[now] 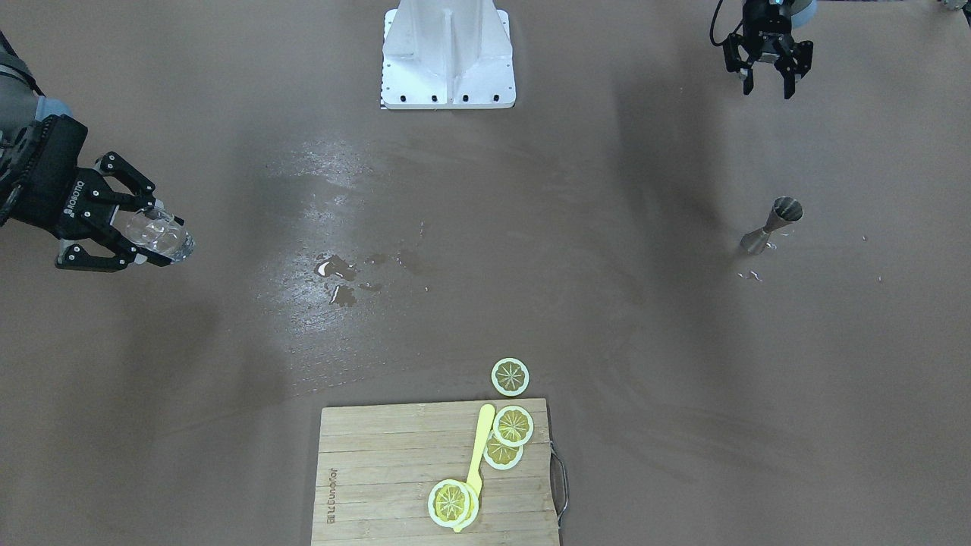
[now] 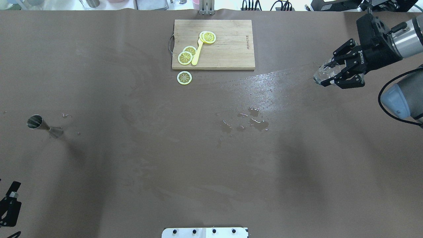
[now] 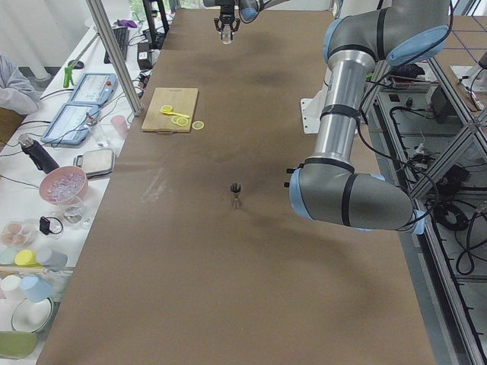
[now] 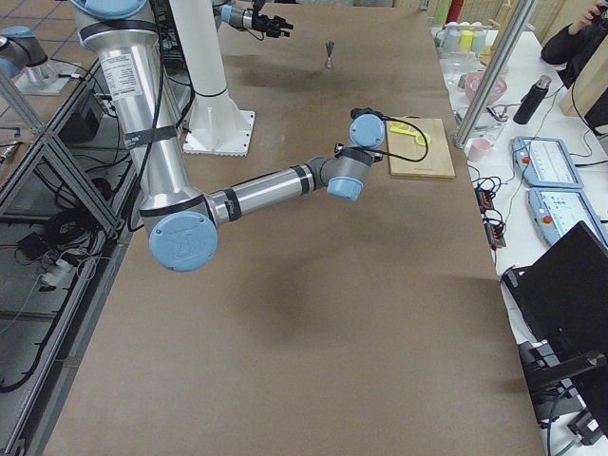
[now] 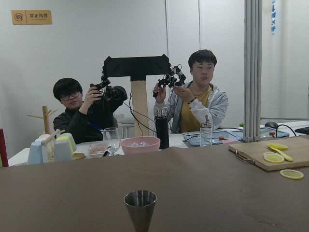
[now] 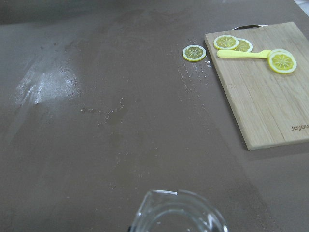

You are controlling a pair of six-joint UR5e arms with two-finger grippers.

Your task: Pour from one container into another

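A glass (image 2: 325, 71) is gripped in the right tool (image 1: 152, 231) out at the table's (image 1: 531, 227) right end, and the left tool (image 1: 768, 91) is left wide open and empty. The jigger (image 1: 774, 225) is parked way over on the left, so transport is probably the step in hand: the glass needs to be carried across, then tipped over it.

Brown-covered table (image 2: 132, 165), white wall (image 5: 96, 58) behind, cluttered white side bench (image 3: 23, 205), orange tiled floor (image 4: 38, 11), glare patch (image 2: 264, 82) mid-table

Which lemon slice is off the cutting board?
The lone slice lying on the bare table, just past the board's robot-side edge near the handle corner. The others all lie on the board by the yellow knife.
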